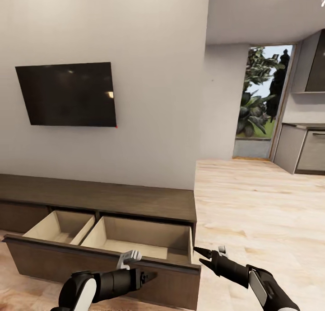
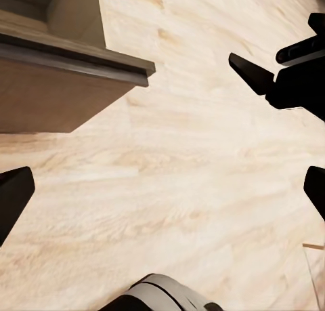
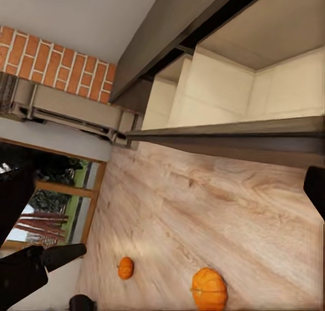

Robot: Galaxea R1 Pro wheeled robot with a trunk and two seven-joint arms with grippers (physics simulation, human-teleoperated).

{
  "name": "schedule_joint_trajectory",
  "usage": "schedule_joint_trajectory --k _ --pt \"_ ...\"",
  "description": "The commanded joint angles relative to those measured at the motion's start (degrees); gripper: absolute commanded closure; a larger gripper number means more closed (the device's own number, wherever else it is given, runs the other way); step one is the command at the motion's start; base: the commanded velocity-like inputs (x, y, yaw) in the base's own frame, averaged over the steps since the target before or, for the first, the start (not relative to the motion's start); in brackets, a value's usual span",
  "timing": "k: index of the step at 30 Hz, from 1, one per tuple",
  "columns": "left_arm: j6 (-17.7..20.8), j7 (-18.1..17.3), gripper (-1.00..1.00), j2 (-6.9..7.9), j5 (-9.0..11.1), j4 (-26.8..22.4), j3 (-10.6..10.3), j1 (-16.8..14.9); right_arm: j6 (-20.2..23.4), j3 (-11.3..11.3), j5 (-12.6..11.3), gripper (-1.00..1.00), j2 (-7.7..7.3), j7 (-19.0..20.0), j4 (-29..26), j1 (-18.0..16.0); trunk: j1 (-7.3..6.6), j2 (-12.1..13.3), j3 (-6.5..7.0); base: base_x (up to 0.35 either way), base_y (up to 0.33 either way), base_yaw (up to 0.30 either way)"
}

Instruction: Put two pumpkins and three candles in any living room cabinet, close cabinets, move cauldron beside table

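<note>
Cabinet (image 1: 149,202) drawer (image 1: 135,243) stands open, beige compartments empty. 2 pumpkins (image 3: 208,288) lie on the floor (image 3: 203,216), apart from it. Left end effector (image 1: 146,277) and right end effector (image 1: 201,255): both spread wide, holding nothing. Judgement: nothing stowed yet; closing remains.

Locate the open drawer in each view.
Head: open drawer low centre, pulled out of the cabinet.
Left wrist: drawer front corner upper left.
Right wrist: drawer upper right, both pumpkins on the floor.
Shared landmark: the drawer's dark front edge.
</note>
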Motion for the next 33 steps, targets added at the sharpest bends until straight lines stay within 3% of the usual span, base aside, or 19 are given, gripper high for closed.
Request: schedule_joint_trajectory --k 1,14,22,33 --pt "0.2 -0.5 -1.00 -0.04 -0.5 0.0 0.1 0.0 0.4 -0.1 -0.3 -1.00 -0.02 0.1 0.0 0.0 -0.01 0.0 -0.06 0.000 -0.284 0.198" --pt "0.2 -0.7 -1.00 -0.04 -0.5 0.0 0.1 0.0 0.4 0.0 -0.3 -1.00 0.03 0.1 0.0 0.0 -0.01 0.0 -0.06 -0.119 -0.274 0.276" --pt "0.2 -1.0 -1.00 -0.04 -0.3 -0.1 0.1 0.0 0.4 0.0 -0.3 -1.00 -0.02 0.1 0.0 0.0 -0.01 0.0 -0.06 -0.121 -0.094 0.289" --pt "0.2 -0.8 -1.00 -0.04 -0.3 -0.1 0.1 0.0 0.4 0.2 -0.2 -1.00 0.03 0.0 0.0 0.0 -2.43 4.4 1.91 -0.007 -0.005 0.289"
